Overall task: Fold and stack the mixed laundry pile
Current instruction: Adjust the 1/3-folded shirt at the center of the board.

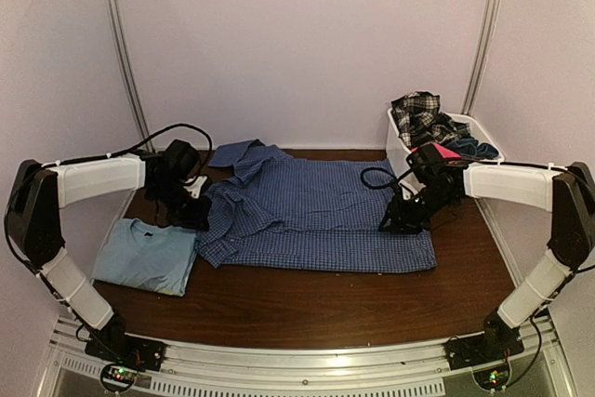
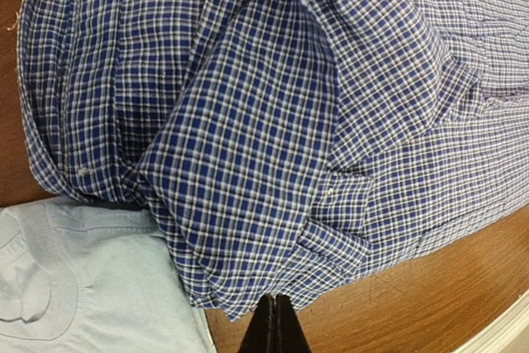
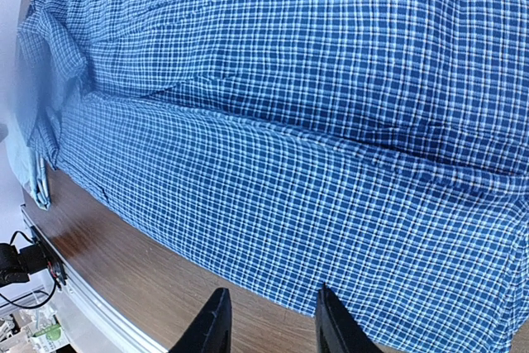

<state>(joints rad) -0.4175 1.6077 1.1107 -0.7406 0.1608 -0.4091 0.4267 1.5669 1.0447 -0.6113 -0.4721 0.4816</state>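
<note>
The blue small-check button shirt [image 1: 316, 211] lies spread flat across the middle of the table. A folded light blue T-shirt [image 1: 144, 256] lies to its left. My left gripper [image 1: 195, 216] is low at the shirt's left side. In the left wrist view its fingers [image 2: 275, 307] are pressed together at the edge of a bunched sleeve [image 2: 248, 163], with nothing pinched at the tips. My right gripper [image 1: 400, 222] hangs over the shirt's right part. Seen from its wrist, it [image 3: 273, 324] stands open, one finger over bare wood, the other at the shirt's hem [image 3: 331, 204].
A white basket [image 1: 398, 151] at the back right holds a black-white plaid piece [image 1: 418, 113], a hot pink piece [image 1: 444, 151] and dark blue pieces [image 1: 474, 148]. Bare brown tabletop [image 1: 307, 304] runs along the front. A metal rail [image 1: 279, 355] edges the near side.
</note>
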